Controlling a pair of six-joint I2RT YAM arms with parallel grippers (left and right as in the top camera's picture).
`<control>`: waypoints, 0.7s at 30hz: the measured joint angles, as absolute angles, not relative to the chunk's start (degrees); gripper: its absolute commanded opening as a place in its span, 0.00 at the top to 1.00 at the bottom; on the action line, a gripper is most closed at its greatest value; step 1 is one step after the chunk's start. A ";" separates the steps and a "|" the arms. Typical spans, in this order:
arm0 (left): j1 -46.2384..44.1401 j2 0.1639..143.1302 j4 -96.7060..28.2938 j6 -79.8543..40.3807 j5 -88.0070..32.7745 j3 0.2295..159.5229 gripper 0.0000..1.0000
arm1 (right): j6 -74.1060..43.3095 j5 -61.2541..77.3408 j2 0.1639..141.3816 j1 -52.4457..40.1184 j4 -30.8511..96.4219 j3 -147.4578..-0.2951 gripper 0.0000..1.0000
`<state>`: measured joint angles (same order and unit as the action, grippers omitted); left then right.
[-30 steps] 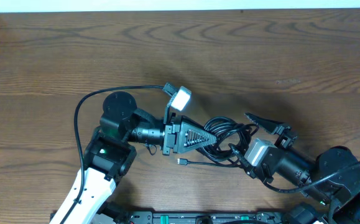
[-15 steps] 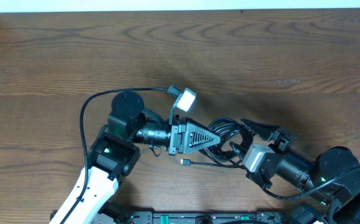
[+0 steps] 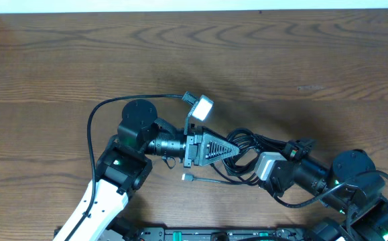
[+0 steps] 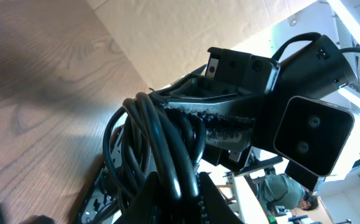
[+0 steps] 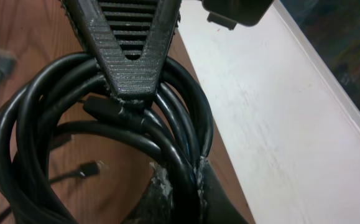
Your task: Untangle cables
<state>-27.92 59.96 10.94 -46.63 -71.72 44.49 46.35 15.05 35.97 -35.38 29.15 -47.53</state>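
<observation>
Pinching glossy, coiled black cables (image 5: pixel 24 143) with ribbed left gripper (image 3: pixel 237 151) and right gripper (image 5: pixel 181 177), both clamped, above wood-grain table (image 3: pixel 281 60).

- In the overhead view the tip of the left gripper (image 3: pixel 236 152) is buried in the cables (image 3: pixel 248 142), so the strands between its jaws cannot be counted.
- The right gripper (image 3: pixel 247 165) has its fingertips hidden under the same coil.
- In the left wrist view the fingers (image 4: pixel 216 205) are cropped by the bottom edge, and the loops just ahead of the jaws are sharp.
- In the right wrist view the fingers (image 5: pixel 220 202) are cropped the same way. The coil runs off the left and lower edges.
- The plug (image 5: pixel 3 62), far left of those jaws, is blurred and its type cannot be read.
</observation>
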 measured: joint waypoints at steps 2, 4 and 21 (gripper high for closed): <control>-27.92 59.96 10.94 -46.63 -71.59 44.49 0.93 | 46.61 14.92 35.97 -35.38 29.17 -47.53 0.99; -27.92 59.96 10.94 -46.65 -71.44 44.49 0.93 | 46.68 14.79 35.99 -35.38 29.15 -47.53 0.99; -26.13 60.51 11.94 -46.63 -66.74 44.49 0.93 | 26.22 -4.67 36.64 -36.58 27.16 -47.53 0.99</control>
<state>-26.13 60.51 11.94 -46.63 -66.74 44.49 26.22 -4.67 36.64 -36.58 27.16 -47.53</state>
